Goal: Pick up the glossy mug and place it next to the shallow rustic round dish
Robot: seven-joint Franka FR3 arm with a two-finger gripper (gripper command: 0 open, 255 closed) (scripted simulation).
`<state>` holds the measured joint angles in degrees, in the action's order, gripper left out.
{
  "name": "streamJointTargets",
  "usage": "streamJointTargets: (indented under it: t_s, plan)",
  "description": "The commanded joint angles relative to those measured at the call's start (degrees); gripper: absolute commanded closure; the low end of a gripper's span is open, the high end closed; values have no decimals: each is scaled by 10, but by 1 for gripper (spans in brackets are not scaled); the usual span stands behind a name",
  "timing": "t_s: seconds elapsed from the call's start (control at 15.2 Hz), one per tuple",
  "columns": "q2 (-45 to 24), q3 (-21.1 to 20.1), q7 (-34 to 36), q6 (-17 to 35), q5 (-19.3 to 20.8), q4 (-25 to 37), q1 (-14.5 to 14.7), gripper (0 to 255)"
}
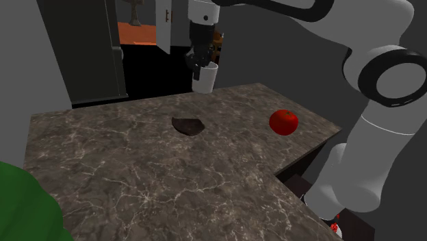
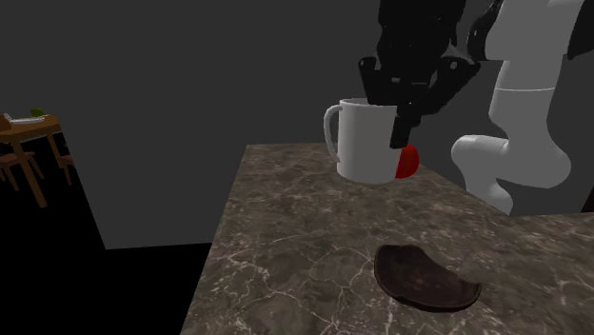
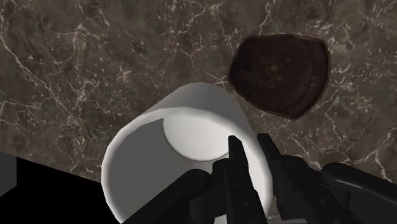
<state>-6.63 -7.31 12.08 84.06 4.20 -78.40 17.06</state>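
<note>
A black gripper (image 1: 200,66) clasps a glossy white mug (image 1: 206,79) by its wall, fingers nearly closed, one finger (image 3: 233,147) inside the rim and the other outside, as the wrist view shows. The mug hangs upright, seemingly raised above the far edge of a dark marble counter (image 1: 137,171). A shallow brown round dish (image 1: 188,125) lies on the counter, near the mug but apart from it. A red fruit (image 1: 283,122) rests towards the shoulder view's right.
</note>
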Motion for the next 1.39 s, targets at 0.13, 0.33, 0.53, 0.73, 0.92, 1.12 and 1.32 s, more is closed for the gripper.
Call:
streamJointTargets:
  t_s: [0.13,0.33,0.53,0.73,0.92,1.12,1.32]
  plan:
    - [-29,-23,54,-3,7,29,32,255]
    - [-61,-38,93,-13,14,67,58,255]
    - [-100,-52,131,-27,25,117,88,255]
    - [-149,-62,166,-48,38,184,121,255]
    - [-215,-68,198,-82,55,280,161,255]
    - [-265,-68,215,-104,66,351,191,255]
    - [-233,-71,219,-58,59,273,179,255]
